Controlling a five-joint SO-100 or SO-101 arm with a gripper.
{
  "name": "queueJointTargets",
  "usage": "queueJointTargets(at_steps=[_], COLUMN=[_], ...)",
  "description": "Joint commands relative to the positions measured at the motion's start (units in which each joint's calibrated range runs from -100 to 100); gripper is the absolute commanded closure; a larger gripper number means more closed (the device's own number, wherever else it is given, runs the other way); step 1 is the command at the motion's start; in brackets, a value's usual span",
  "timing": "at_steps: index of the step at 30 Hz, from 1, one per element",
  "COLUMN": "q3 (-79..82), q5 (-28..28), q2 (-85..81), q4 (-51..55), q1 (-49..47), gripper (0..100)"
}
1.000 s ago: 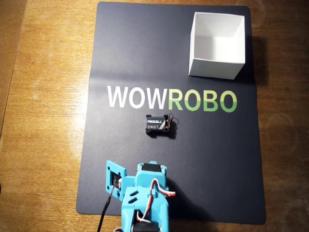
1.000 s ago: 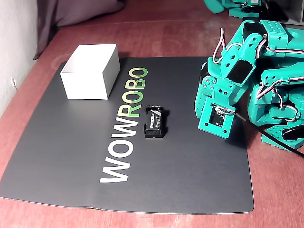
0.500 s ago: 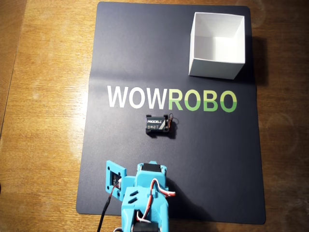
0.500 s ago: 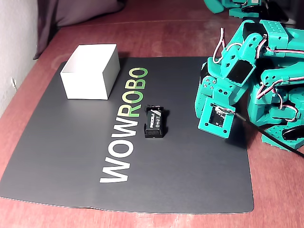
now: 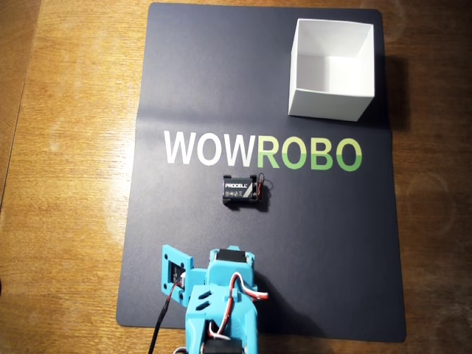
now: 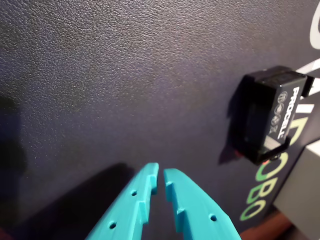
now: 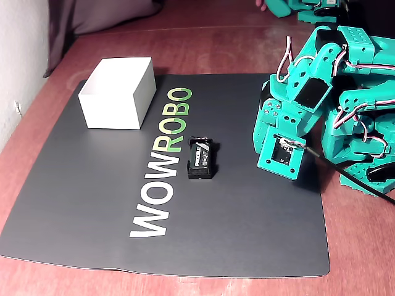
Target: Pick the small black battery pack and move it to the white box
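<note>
Two teal fingers are sitting nearly together above the dark mat, gripping nothing, while the small black battery pack is lying well apart from the white box

On a dark WOWROBO mat over the wooden surface, the small black battery pack lies just below the lettering, the white box sits at the mat's upper right, and the blue arm rests at the bottom edge.

One battery pack, one white box, one dark mat, one teal arm.
</note>
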Motion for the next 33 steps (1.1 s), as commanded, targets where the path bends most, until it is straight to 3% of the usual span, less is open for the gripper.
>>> queueJointTargets(at_steps=[1,23,33], q3=[-0.2,-6.0,-24.0], q5=[0.2,0.2,0.2], q2=[-0.3,1.6,25.3], q4=[-0.7,0.0,0.1], q1=[0.6,-0.3,0.7], gripper=[99,99,99])
